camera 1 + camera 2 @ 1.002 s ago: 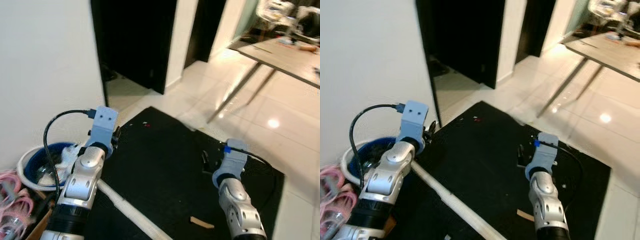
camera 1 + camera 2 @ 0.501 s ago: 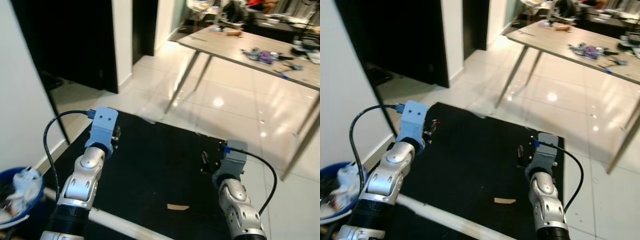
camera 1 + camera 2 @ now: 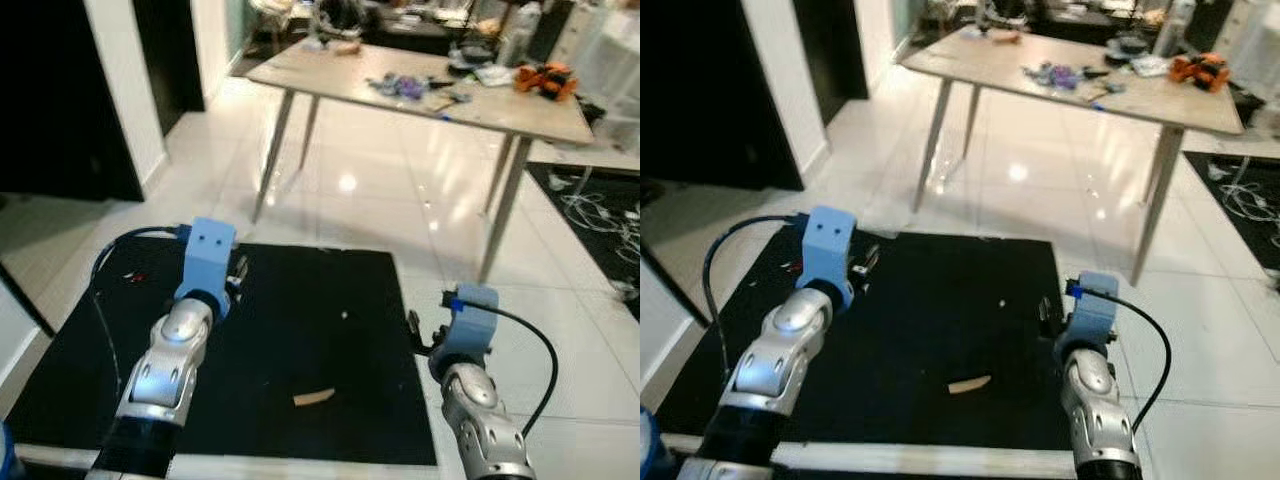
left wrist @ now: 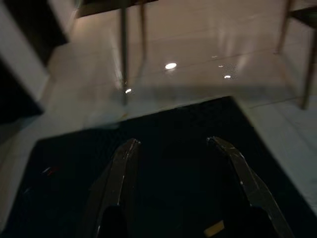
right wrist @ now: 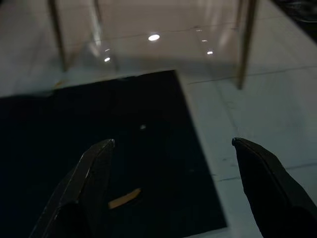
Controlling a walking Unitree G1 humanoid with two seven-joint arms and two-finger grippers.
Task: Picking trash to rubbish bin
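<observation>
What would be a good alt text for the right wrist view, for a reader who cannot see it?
Two open black fingers of the right gripper hang above a black mat on a glossy white tile floor. A small tan scrap lies on the mat between them, and table legs stand beyond.

A black floor mat (image 3: 290, 330) lies on a glossy white tiled floor (image 3: 380, 200). Beyond the mat stands a long wooden desk (image 3: 420, 95) on slanted metal legs, its top scattered with small clutter, including an orange object (image 3: 545, 76) near its right end. A white wall corner (image 3: 125, 80) rises at the left beside a dark doorway (image 3: 50, 100). Loose white cables (image 3: 600, 200) lie on a dark rug at the far right.
</observation>
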